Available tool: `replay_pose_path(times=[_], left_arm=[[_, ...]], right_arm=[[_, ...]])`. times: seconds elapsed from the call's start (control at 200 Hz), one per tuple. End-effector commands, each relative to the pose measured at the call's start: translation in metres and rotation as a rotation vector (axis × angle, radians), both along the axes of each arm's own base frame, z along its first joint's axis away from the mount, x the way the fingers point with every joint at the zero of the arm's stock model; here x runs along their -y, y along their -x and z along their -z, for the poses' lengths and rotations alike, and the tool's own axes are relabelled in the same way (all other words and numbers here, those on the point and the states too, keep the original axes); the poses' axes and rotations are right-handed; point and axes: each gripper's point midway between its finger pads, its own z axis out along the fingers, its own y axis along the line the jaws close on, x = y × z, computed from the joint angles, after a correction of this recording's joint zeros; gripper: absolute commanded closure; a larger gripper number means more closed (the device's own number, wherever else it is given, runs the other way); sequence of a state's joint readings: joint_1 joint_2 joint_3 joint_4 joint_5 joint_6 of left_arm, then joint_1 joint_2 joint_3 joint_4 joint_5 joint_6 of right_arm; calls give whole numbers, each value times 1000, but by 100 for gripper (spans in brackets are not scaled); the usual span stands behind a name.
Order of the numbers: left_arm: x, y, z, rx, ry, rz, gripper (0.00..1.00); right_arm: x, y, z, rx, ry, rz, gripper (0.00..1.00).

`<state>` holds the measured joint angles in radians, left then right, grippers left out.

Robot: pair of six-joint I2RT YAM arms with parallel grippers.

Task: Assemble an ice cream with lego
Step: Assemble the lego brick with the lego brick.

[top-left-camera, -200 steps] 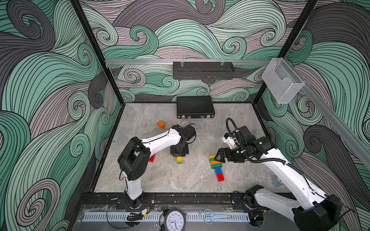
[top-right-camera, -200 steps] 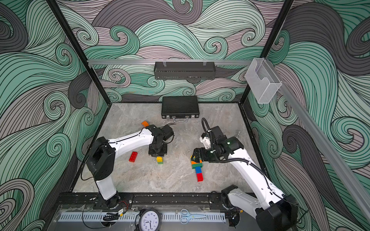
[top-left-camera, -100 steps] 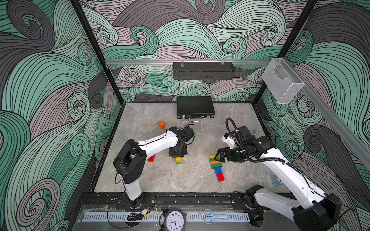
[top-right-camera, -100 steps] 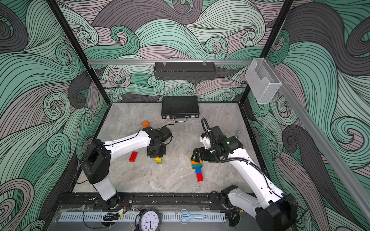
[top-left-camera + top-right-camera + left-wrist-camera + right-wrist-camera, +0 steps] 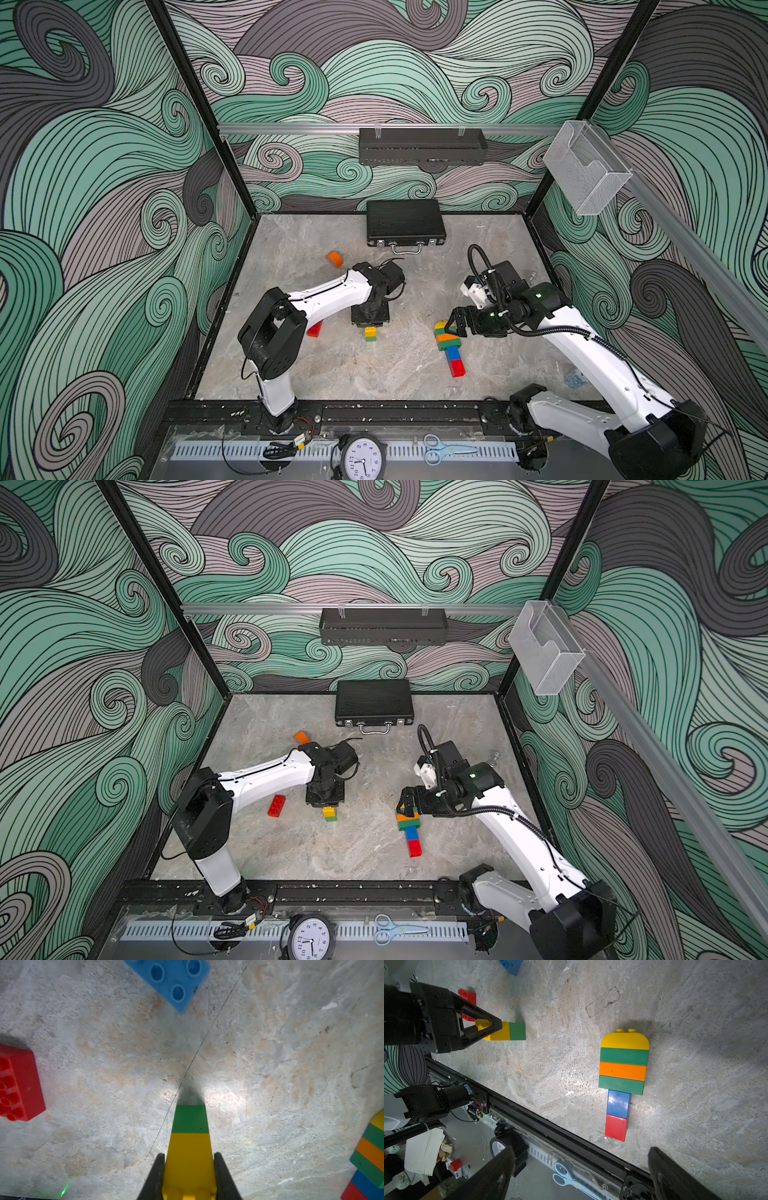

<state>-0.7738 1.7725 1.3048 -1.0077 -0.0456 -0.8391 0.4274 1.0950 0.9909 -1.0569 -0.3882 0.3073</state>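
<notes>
The lego ice cream (image 5: 449, 347) (image 5: 409, 829) (image 5: 623, 1076) lies flat on the table: a yellow half-round, then green, orange and green oblong bricks, then a blue and a red square brick as the stick. My right gripper (image 5: 581, 1150) (image 5: 454, 326) hangs open above its yellow end, with nothing between the fingers. My left gripper (image 5: 189, 1155) (image 5: 369, 318) is shut on the yellow end of a yellow-and-green stack (image 5: 190, 1126) (image 5: 370, 333) (image 5: 330, 813) (image 5: 508, 1030), held low over the table to the left of the ice cream.
A loose red brick (image 5: 314, 329) (image 5: 276, 805) (image 5: 18, 1084) lies under the left arm. A blue brick (image 5: 174, 980) lies beyond the stack. An orange half-round (image 5: 335, 258) (image 5: 302, 737) sits further back. A black briefcase (image 5: 405, 224) stands at the back wall.
The left arm's elbow has shifted a little sideways, while its gripper keeps the yellow-and-green stack at almost the same spot. The right arm has not moved.
</notes>
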Motion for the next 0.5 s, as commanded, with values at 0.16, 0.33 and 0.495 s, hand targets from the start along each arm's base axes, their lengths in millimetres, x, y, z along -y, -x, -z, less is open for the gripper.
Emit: replay_pose_path(times=[0.16,0.33,0.495], left_arm=[[-4,-1,0,-10,-30,12,74],[-2,-2,-3,-9,-25,17,70],[-2,-2,-4,-12,-24,15,64]], right_arm=[[3,-4,-9,39,3,11,1],[4,-4,-9,42,6,10,1],[4,-3,-9,44,5,9,1]])
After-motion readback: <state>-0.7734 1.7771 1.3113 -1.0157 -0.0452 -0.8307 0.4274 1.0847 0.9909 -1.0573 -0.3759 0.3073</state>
